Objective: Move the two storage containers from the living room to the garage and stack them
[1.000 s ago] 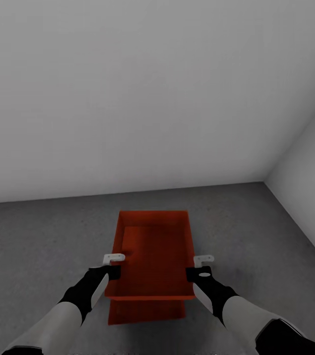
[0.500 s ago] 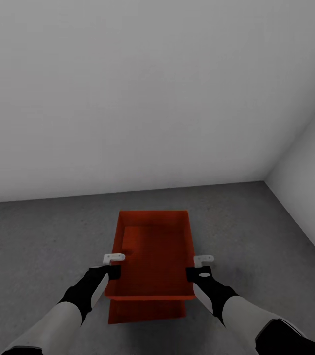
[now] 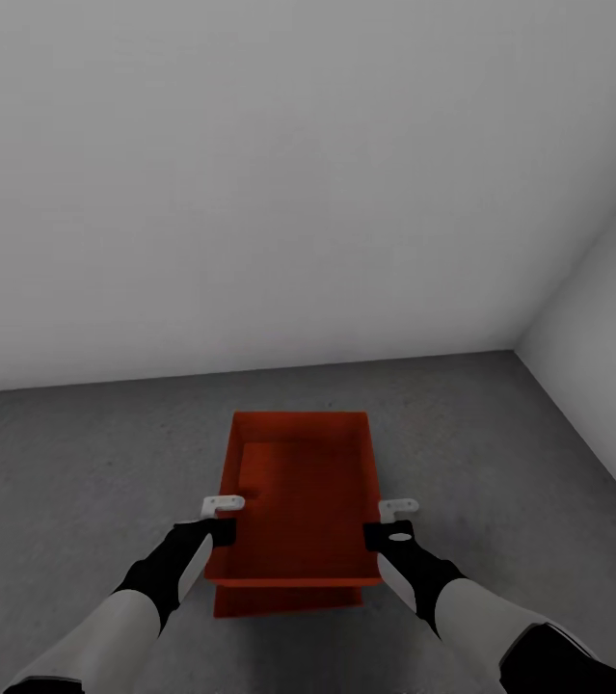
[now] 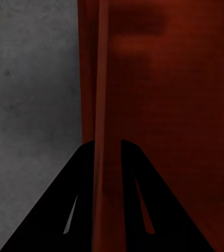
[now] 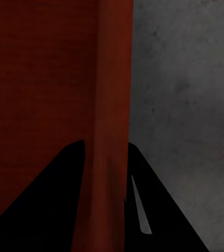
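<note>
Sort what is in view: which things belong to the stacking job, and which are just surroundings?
Job:
- upper container, held by both grippers
- lower container, beneath it
- left gripper, right gripper, each clamped on a side wall
- grey floor

Surroundings:
- white walls

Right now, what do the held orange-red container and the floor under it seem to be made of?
The held container looks like thin, rigid plastic with a matte finish: plain, even orange-red walls, no grain or shine, though this render leaves it open. The floor looks like rough concrete: dark grey, speckled, dull.
</note>
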